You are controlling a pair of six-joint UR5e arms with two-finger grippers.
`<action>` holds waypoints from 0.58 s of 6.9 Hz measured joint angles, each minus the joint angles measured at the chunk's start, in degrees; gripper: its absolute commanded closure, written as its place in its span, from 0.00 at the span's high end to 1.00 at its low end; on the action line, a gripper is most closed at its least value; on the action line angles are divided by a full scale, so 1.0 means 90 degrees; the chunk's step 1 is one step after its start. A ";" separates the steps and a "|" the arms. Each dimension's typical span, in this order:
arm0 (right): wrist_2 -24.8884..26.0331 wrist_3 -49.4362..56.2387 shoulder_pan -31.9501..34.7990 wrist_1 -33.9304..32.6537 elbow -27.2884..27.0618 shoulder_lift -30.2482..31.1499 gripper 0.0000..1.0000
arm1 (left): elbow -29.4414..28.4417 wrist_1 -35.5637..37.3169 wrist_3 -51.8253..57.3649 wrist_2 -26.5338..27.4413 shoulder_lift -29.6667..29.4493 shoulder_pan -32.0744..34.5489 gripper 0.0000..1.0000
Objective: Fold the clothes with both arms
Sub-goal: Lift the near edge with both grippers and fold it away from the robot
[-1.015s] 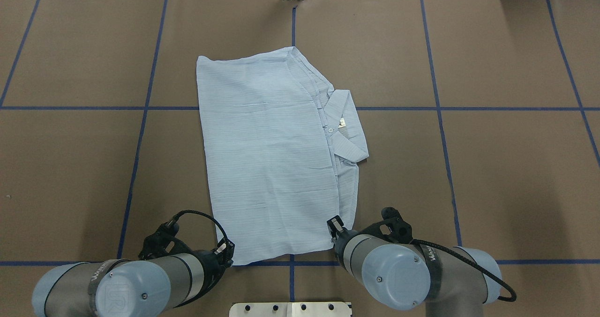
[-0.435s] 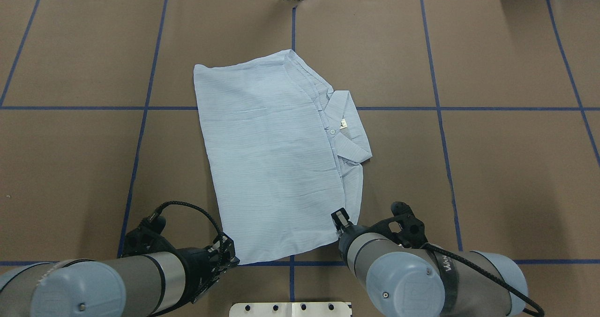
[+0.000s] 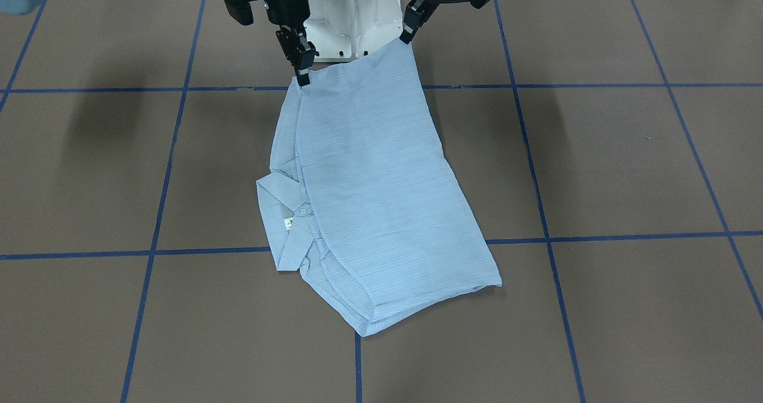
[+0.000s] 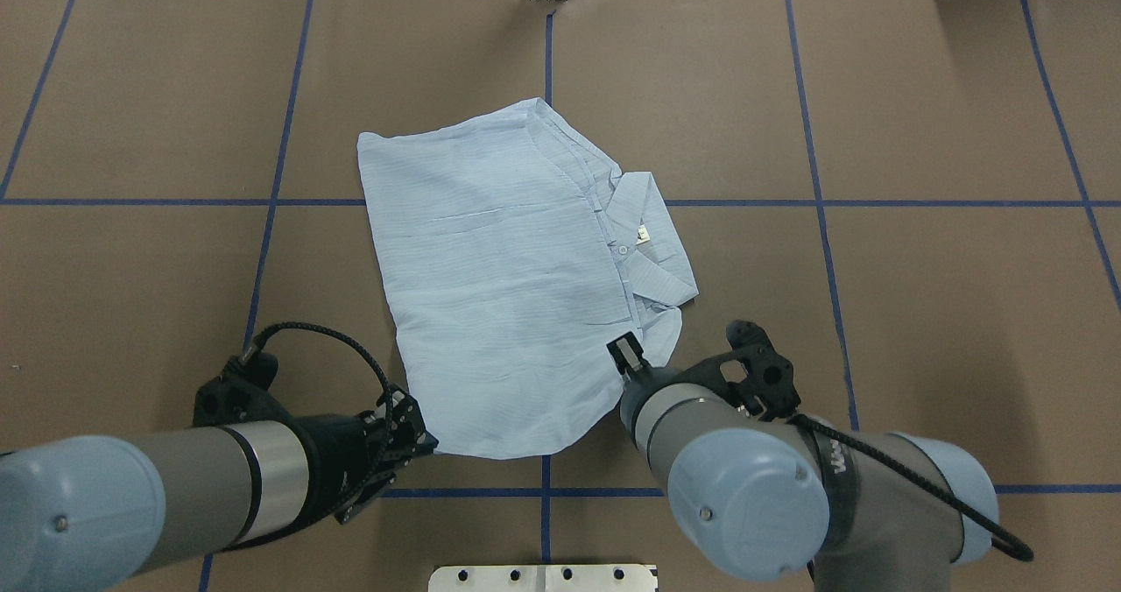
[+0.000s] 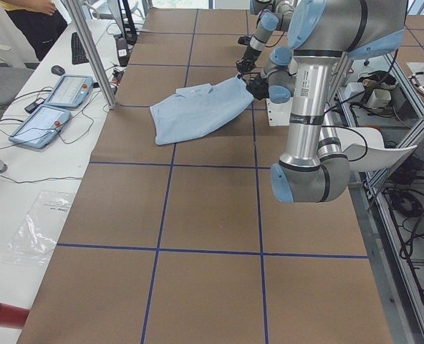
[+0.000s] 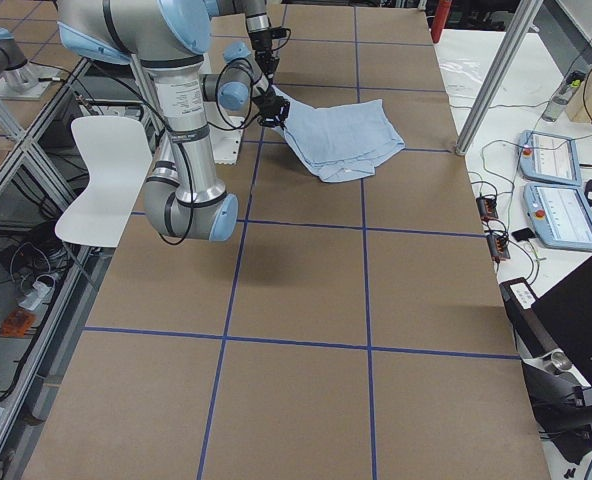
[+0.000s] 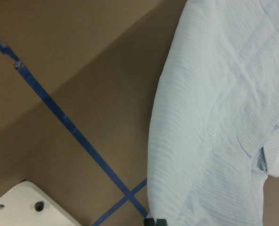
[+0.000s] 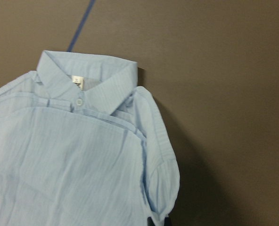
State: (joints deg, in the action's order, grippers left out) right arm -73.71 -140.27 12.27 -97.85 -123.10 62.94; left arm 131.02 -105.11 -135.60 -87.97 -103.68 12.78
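The light blue shirt [image 4: 499, 268] lies folded on the brown table, collar and white neck label [image 4: 644, 235] at its right side. Its near hem is lifted off the table. My left gripper [image 4: 420, 439] is shut on the hem's near left corner. My right gripper [image 4: 626, 357] is shut on the near right corner. In the front-facing view the shirt [image 3: 369, 200] slopes up from the table to the right gripper [image 3: 302, 74] and the left gripper [image 3: 408, 36]. The right wrist view shows the collar [image 8: 90, 89]. The left wrist view shows the hanging hem [image 7: 215, 117].
Blue tape lines [image 4: 814, 202] divide the table into squares. The white pedestal base [image 3: 351, 15] stands just behind the lifted hem, and its plate [image 4: 543, 577] is at the near edge. A side bench with tablets [image 5: 54, 107] runs along the far side.
Both grippers have raised the shirt's near hem and carried it away from the robot's base, the right one further. The shirt's far left corner has slid slightly left.
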 measured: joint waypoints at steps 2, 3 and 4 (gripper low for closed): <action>-0.0985 0.0710 0.1121 0.0187 0.0682 -0.0590 0.00 | -0.0425 0.0016 0.0623 -0.0304 -0.0306 0.0727 0.00; -0.1758 0.0987 0.1730 0.0650 0.1329 -0.0870 0.00 | -0.0769 0.0017 0.0967 -0.0533 -0.0536 0.1104 0.00; -0.2280 0.1164 0.2145 0.1225 0.1986 -0.1072 0.00 | -0.1110 0.0005 0.1319 -0.0721 -0.0730 0.1468 0.00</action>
State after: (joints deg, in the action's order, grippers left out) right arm -94.24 -129.79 31.57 -86.83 -105.23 53.30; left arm 121.02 -105.06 -123.73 -94.46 -110.24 25.99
